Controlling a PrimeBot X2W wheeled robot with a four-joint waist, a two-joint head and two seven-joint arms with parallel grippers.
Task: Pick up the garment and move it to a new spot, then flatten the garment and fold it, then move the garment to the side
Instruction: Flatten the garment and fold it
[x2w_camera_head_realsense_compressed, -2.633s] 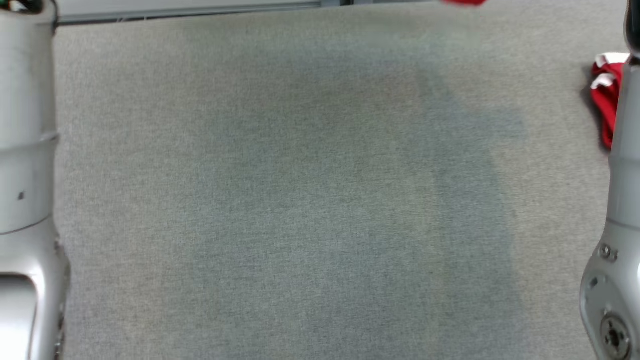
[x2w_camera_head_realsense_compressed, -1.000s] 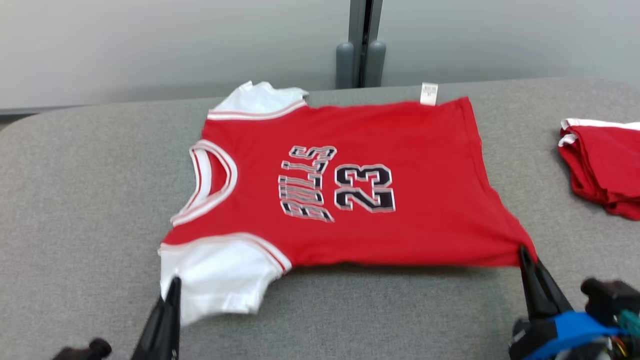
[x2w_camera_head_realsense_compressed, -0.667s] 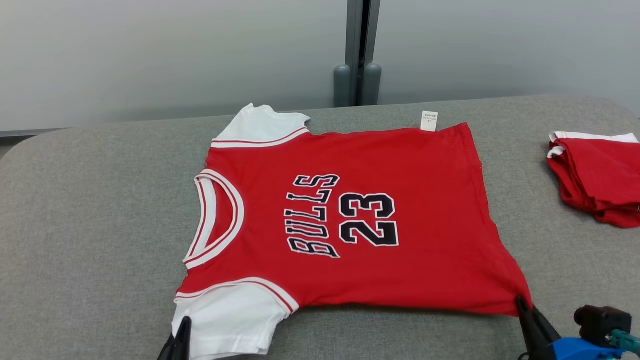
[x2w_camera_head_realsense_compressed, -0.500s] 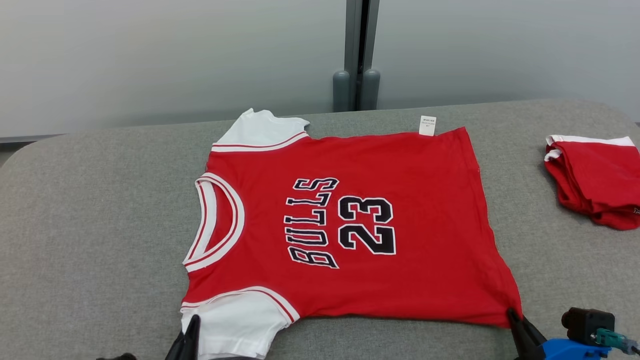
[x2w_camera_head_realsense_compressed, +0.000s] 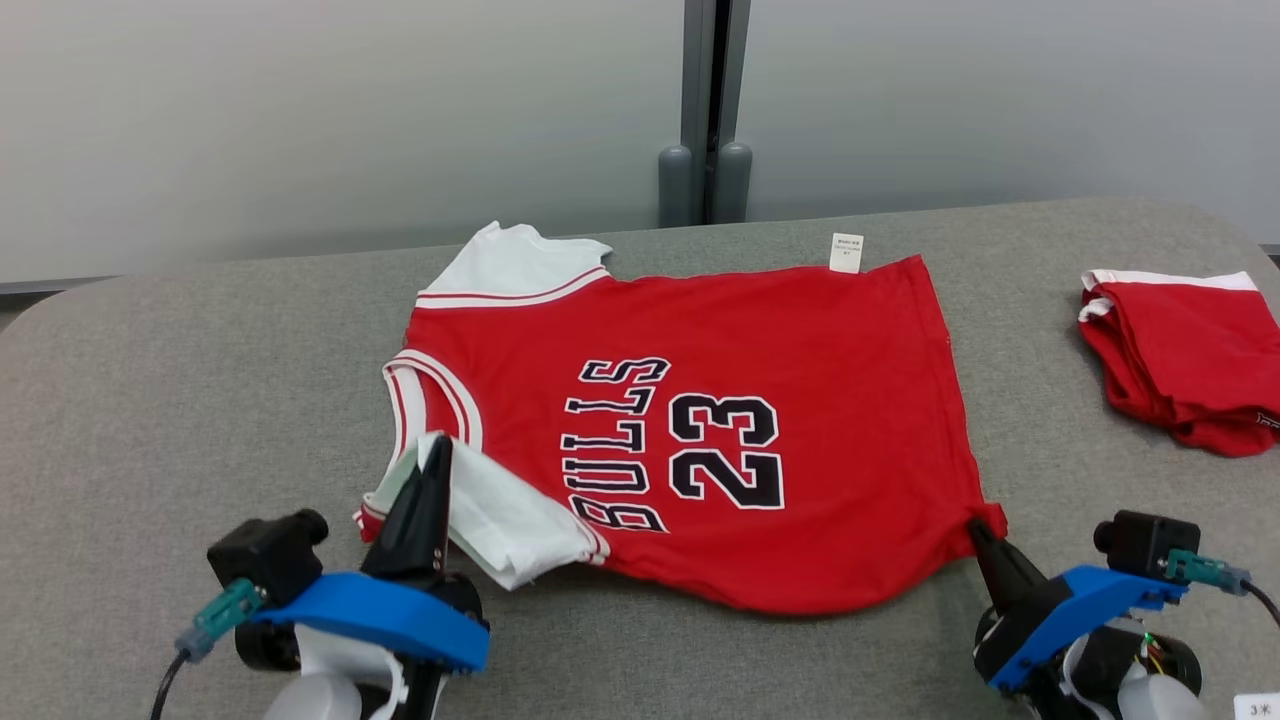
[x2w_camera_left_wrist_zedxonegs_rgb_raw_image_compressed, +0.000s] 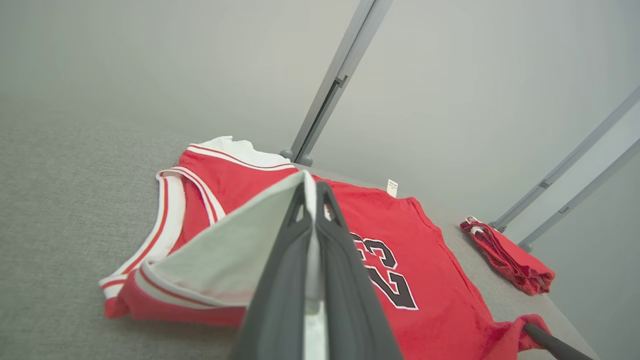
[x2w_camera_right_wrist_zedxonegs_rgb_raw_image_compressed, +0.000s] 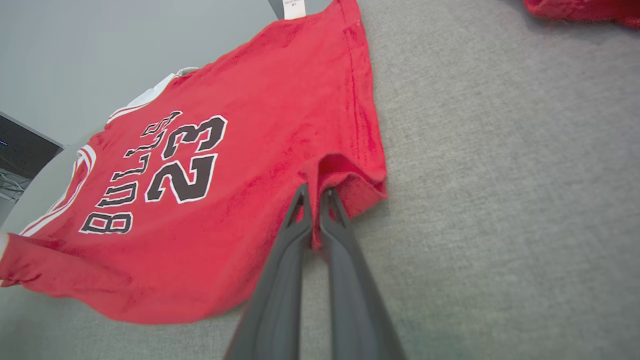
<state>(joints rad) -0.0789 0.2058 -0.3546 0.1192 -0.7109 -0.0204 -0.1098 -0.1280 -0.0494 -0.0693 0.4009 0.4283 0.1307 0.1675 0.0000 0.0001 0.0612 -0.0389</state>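
A red jersey (x2w_camera_head_realsense_compressed: 760, 340) with white sleeves and "BULLS 23" lettering lies spread on the grey table (x2w_camera_head_realsense_compressed: 180, 400), neck to the left. My left gripper (x2w_camera_head_realsense_compressed: 437, 450) is shut on the near white sleeve (x2w_camera_head_realsense_compressed: 500, 515), lifted and folded over toward the chest; the left wrist view shows the cloth pinched between the fingers (x2w_camera_left_wrist_zedxonegs_rgb_raw_image_compressed: 312, 192). My right gripper (x2w_camera_head_realsense_compressed: 975, 528) is shut on the jersey's near hem corner (x2w_camera_right_wrist_zedxonegs_rgb_raw_image_compressed: 345, 170), raised slightly off the table, fabric bunched at the fingertips (x2w_camera_right_wrist_zedxonegs_rgb_raw_image_compressed: 316, 192).
A second red garment (x2w_camera_head_realsense_compressed: 1180, 360), folded with white trim, lies at the table's right edge. A grey wall with a vertical post (x2w_camera_head_realsense_compressed: 705, 110) stands behind the table. Bare grey table surface lies left of the jersey and along the front.
Both grippers have come down and moved inward with the cloth: the near sleeve is lifted and turned over onto the jersey, and the near hem corner is pulled in. The camera has also shifted.
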